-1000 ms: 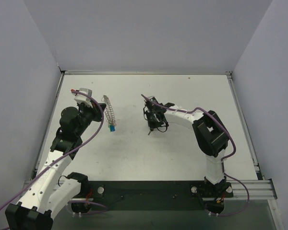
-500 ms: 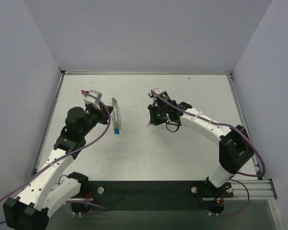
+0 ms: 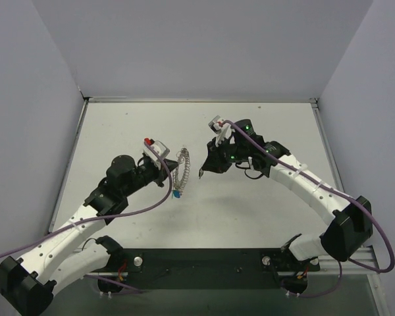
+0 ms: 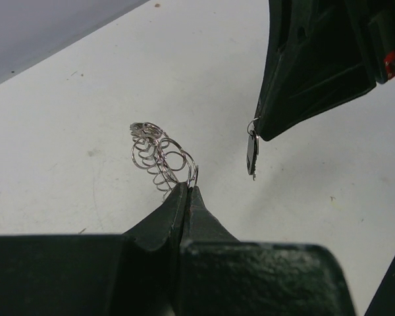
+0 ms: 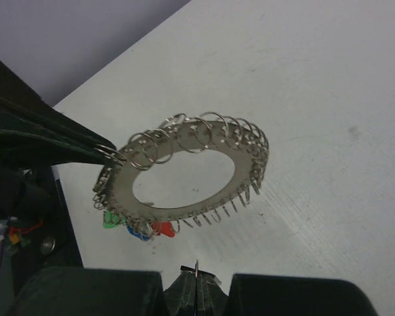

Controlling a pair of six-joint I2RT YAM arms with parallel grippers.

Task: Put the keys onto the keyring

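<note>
- Our left gripper point(image 4: 187, 192) is clenched on one thin wire loop at the rim of the keyring point(image 5: 245, 176) and holds it up off the table point(image 3: 263, 210), with the ring's open face turned toward the right arm. With so narrow a pinch, the ring could swivel or slip free if anything pushes on it.
- The green, blue and red keys point(image 5: 138, 227) hang bunched from the low side of the ring. Their weight drags that side down — a jolt could set the whole ring swinging just as we try to thread.
- To the right of the ring there is a short gap, and the dark-headed silver key point(image 4: 252, 153) is near the ring but apart from it. The rim loops are fine and crowded. We judge the likeliest miss to be the key's tiny eye sliding past its loop or snagging two at once.
- Our right gripper point(image 4: 259, 130) is clamped on the top of that key, which dangles below its tips. We cannot tell how much metal is caught — a light knock against the ring might twist the key or drop it onto the table.
</note>
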